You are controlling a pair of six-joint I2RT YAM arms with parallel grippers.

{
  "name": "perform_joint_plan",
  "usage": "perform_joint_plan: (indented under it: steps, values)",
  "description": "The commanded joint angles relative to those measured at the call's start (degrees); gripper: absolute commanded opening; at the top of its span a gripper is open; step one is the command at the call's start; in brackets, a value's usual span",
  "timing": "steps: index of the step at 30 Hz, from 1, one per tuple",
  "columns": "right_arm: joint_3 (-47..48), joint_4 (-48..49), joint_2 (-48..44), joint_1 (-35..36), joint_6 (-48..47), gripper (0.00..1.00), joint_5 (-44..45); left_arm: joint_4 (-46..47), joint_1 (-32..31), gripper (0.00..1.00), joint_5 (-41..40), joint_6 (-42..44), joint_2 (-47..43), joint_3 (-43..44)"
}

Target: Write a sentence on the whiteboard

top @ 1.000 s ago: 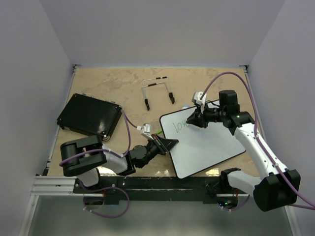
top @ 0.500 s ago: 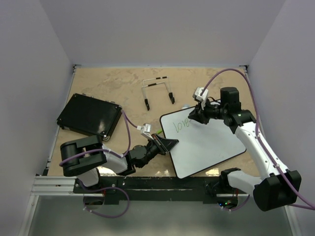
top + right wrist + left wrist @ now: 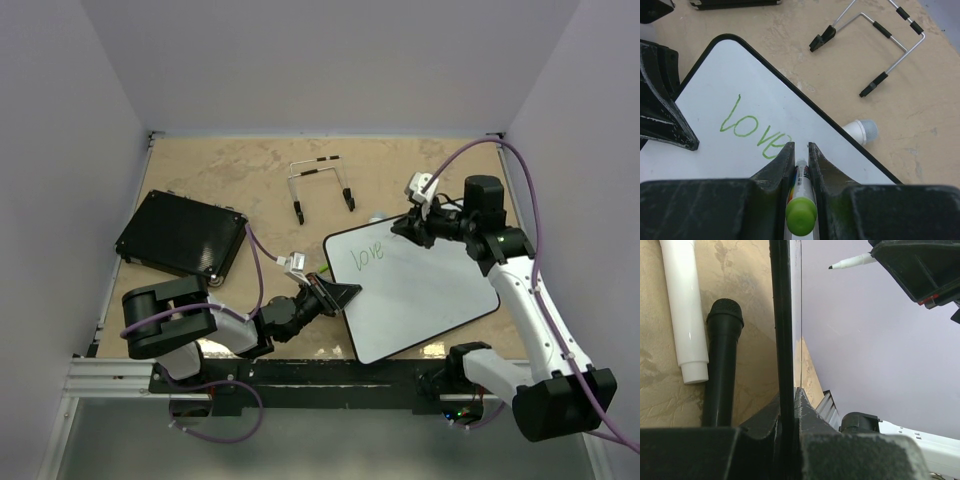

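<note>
The whiteboard (image 3: 420,295) lies tilted on the table at the right. It carries one green word, "love" (image 3: 366,255), near its top left corner, also clear in the right wrist view (image 3: 752,127). My left gripper (image 3: 340,293) is shut on the whiteboard's left edge, with the black frame (image 3: 781,315) between its jaws. My right gripper (image 3: 412,226) is shut on a green-capped marker (image 3: 801,200) and sits just right of the word. In the left wrist view the marker's tip (image 3: 852,261) stands a little off the board.
A black hard case (image 3: 182,233) lies at the left. A wire stand (image 3: 320,185) lies at the back middle. A white microphone (image 3: 860,131) lies by the board's top edge. A black microphone (image 3: 722,355) and a white handle (image 3: 686,305) lie under the board.
My right gripper has moved right and a little back with the marker, off the end of the word. The whole word "love" now shows. The left gripper has not moved.
</note>
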Motion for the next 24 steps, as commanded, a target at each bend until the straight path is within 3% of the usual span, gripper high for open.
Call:
perform_joint_plan:
  steps: [1,24]
  values:
    - [0.41,-1.97,-1.08,-2.33,-3.61,0.00,-3.19,10.65,-0.27,0.00,0.28,5.66,-1.47,-1.03]
    - [-1.44,-1.53,-0.11,-8.04,-7.04,0.00,-11.10,6.43,-0.27,0.00,-0.42,5.48,-3.23,-0.24]
